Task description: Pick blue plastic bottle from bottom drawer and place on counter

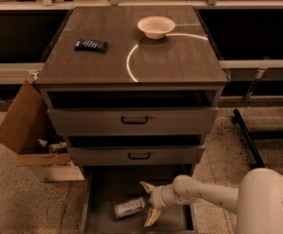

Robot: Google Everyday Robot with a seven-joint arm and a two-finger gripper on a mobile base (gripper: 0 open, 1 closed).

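1. Cabinet point(83, 123): three drawers in a stack, and all places below are given from it.
2. Bottom drawer point(107, 184): lowest of the cabinet, pulled well out toward the camera, with a dark flat floor showing.
3. Blue plastic bottle point(129, 207): lies on its side on the floor of the bottom drawer, near the middle. Pale label round the body. Its long axis runs roughly left-right across the cabinet front, with the right end tipped slightly up in the picture.
4. Gripper point(148, 204): inside the bottom drawer, just right of the bottle. Its fingers are spread wide, one tip point(145, 185) above and one below the bottle's right end. They are released and clasp nothing. The bottle's right end sits at the mouth of the gap; contact cannot be told.
5. Arm point(205, 196): pale, reaches in low from the right of the cabinet front.
6. Counter point(180, 62): the dark wood-grain top of the cabinet, with a bright curved arc point(130, 65) marked on it.
7. On the counter: a white bowl point(155, 27) near the back centre and a dark flat packet point(91, 45) toward the back left, well apart.
8. Two upper drawers point(180, 121): black handles, each open a little.
9. Cardboard box point(22, 126): on the floor just left of the cabinet, flap up.
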